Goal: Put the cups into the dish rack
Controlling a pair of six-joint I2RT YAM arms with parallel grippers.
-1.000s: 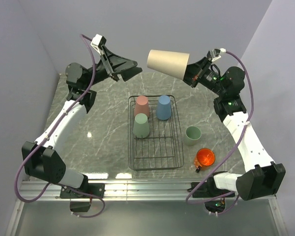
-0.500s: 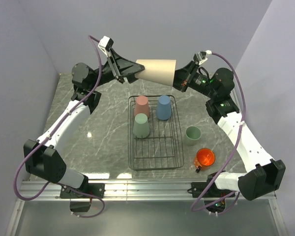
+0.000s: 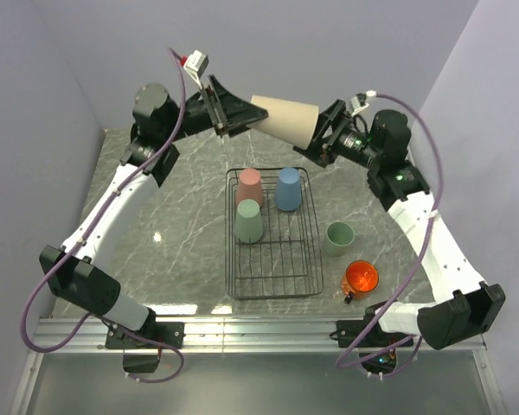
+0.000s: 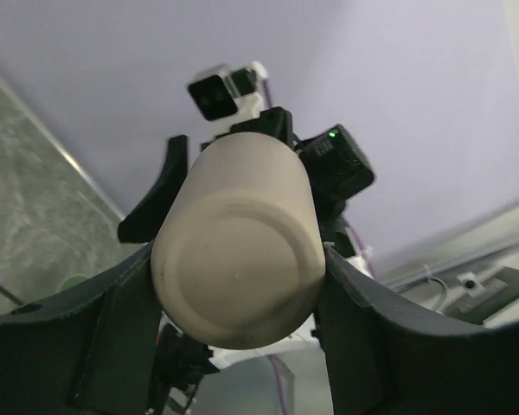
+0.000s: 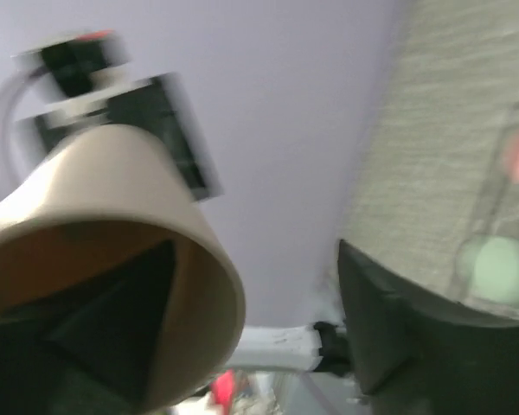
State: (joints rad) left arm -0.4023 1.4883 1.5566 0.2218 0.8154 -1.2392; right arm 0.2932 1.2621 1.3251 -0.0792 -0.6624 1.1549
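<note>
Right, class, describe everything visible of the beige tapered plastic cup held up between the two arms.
The beige tapered plastic cup is plain, matte and unmarked. It lies sideways in the air behind the black wire dish rack. The left gripper clamps its closed narrow base; the right gripper stands open, one finger inside the wide mouth.

dish rack [image 3: 277,270]: three cups [image 3: 249,221] inside (far end) | mug [image 3: 361,277], short cup [image 3: 338,238]: right
</note>
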